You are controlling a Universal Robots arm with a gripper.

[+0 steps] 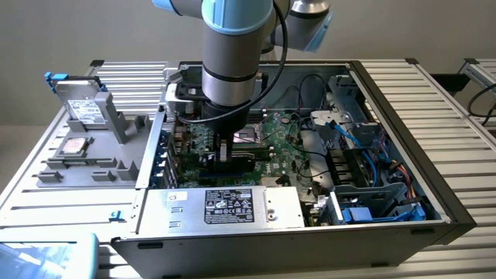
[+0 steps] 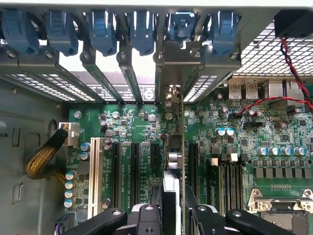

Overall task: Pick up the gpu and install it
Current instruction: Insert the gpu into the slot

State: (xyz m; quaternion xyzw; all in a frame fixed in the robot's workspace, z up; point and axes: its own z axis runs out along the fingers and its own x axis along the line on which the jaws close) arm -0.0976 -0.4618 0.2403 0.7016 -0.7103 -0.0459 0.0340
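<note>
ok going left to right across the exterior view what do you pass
Grey parts tray with the silver hard drive → gripper down over the motherboard → blue cables → case's right wall.

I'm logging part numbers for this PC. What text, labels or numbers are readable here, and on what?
None can be read.
Black label on the silver power supply: print too small.
White label on the hard drive: blurred.
Motherboard markings: too small.
</note>
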